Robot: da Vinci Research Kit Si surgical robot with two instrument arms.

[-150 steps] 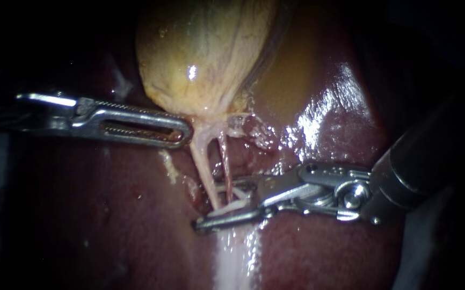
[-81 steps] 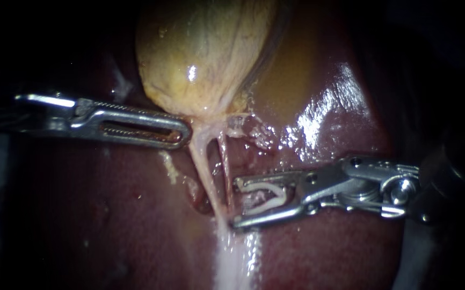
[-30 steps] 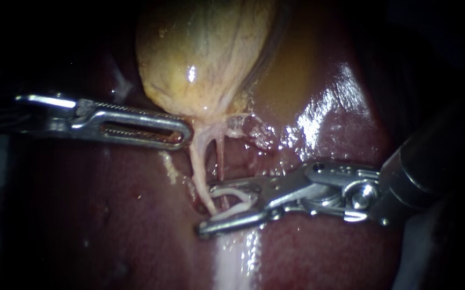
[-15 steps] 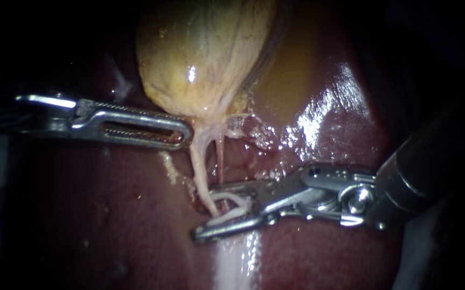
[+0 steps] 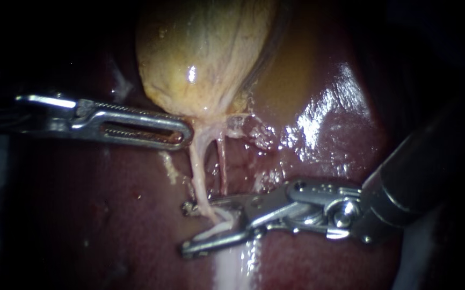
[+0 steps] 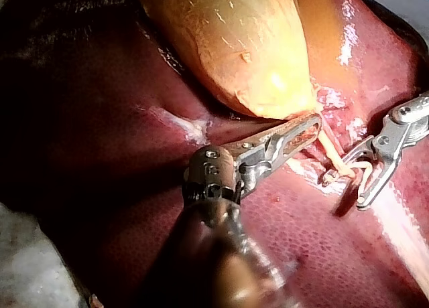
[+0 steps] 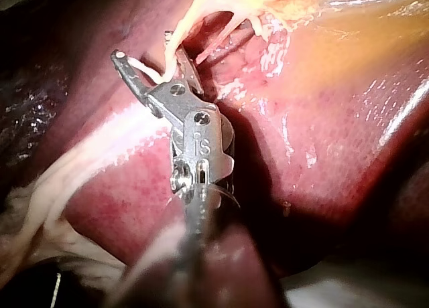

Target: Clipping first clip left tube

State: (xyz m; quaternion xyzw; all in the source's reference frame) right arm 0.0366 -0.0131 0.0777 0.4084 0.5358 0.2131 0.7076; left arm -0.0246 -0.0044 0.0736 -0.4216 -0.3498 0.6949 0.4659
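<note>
Not clipped yet imo. The right instrument (image 5: 186,228) holds a white clip (image 5: 217,229) in wide-spread jaws, straddling the pale left tube (image 5: 196,172) low by the dark red liver (image 5: 109,215). The left instrument (image 5: 186,131) pinches the yellowish gallbladder (image 5: 200,53) at its neck. Squeezing is what's left.

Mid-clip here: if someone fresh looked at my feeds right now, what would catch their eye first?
The pale yellow gallbladder, bulging at the top of the endoscope view against the dark red liver. Below it, the right instrument reaches in with its jaws apart, carrying a white clip, and the left tube runs down into the gap between them. The left instrument lies beside the gallbladder's narrow end.
</note>
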